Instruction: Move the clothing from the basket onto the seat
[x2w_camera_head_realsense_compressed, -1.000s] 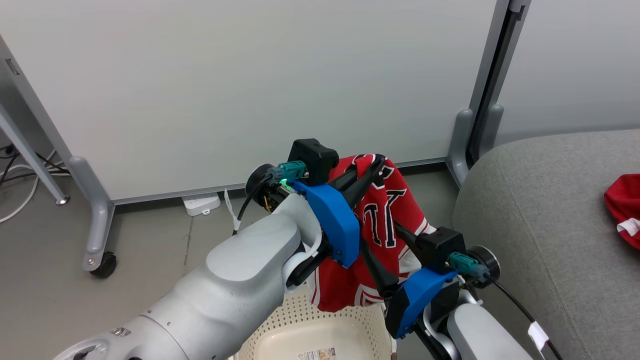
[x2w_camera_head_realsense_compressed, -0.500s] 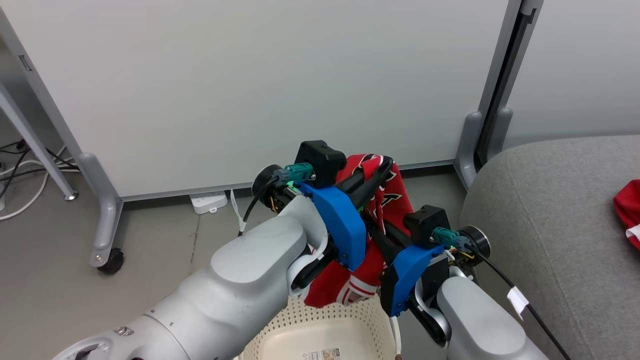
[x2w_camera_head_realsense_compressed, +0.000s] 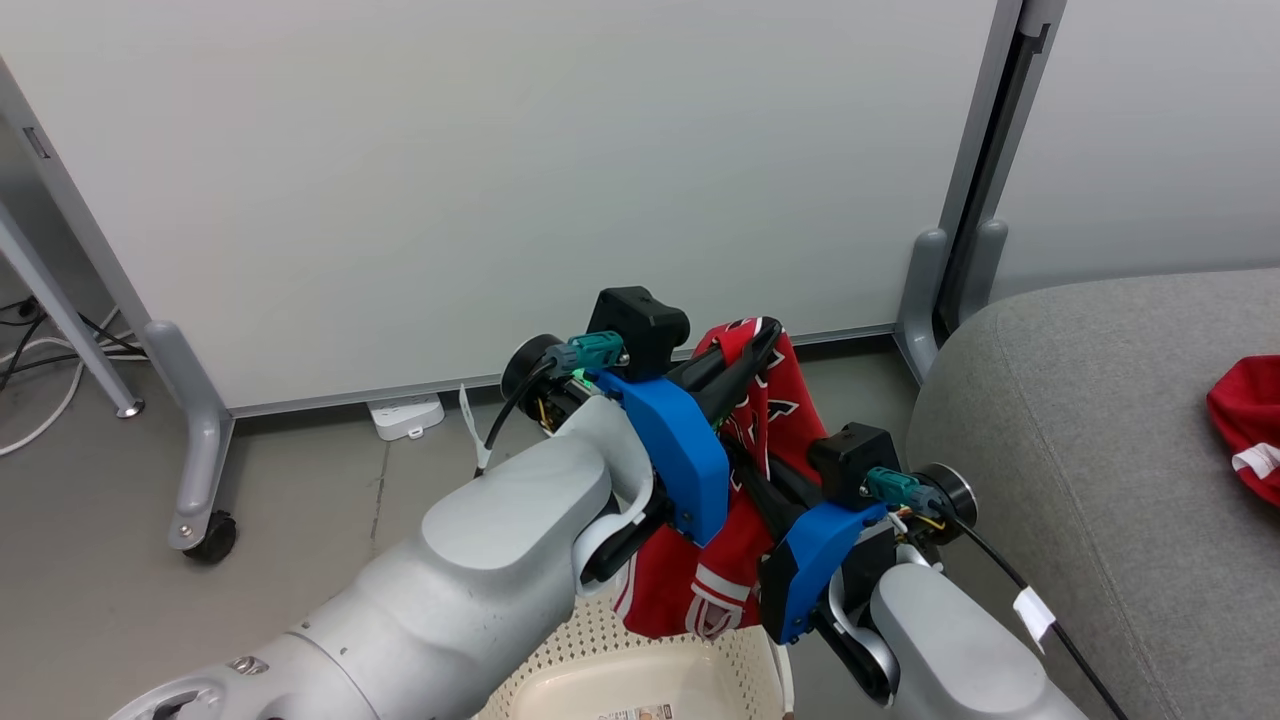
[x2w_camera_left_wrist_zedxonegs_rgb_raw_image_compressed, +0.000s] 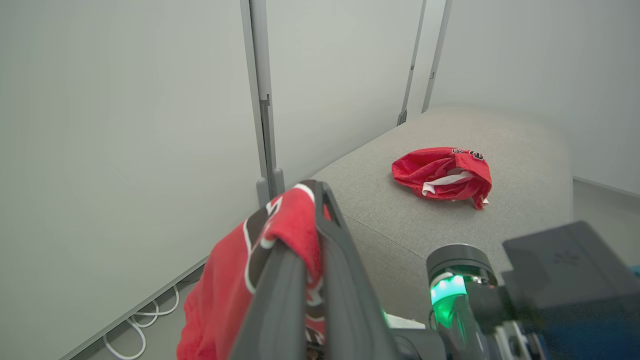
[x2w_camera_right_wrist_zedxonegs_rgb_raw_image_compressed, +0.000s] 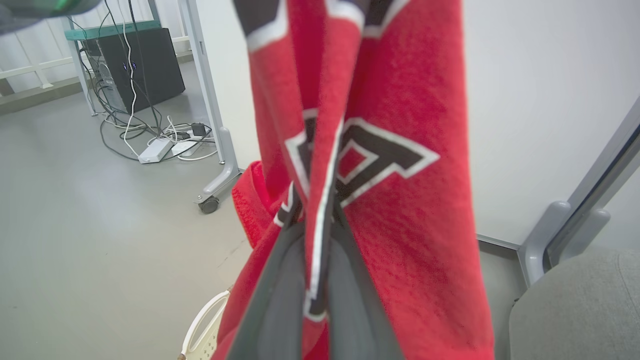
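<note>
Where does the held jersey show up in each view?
Head view: jersey at centre, hanging above the basket.
Left wrist view: lower left of centre, rising from the bottom edge.
Right wrist view: down the middle, top to bottom.
Shared landmark: the grey seat, right in the head view, centre right in the left wrist view, bottom right corner in the right wrist view.

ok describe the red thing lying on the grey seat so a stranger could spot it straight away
Find the big grey seat beside the white partition panels. On its top lies a crumpled red garment with white trim. Unlike the other red jersey, which hangs in the air over the basket, this one rests loose on the cushion.
</note>
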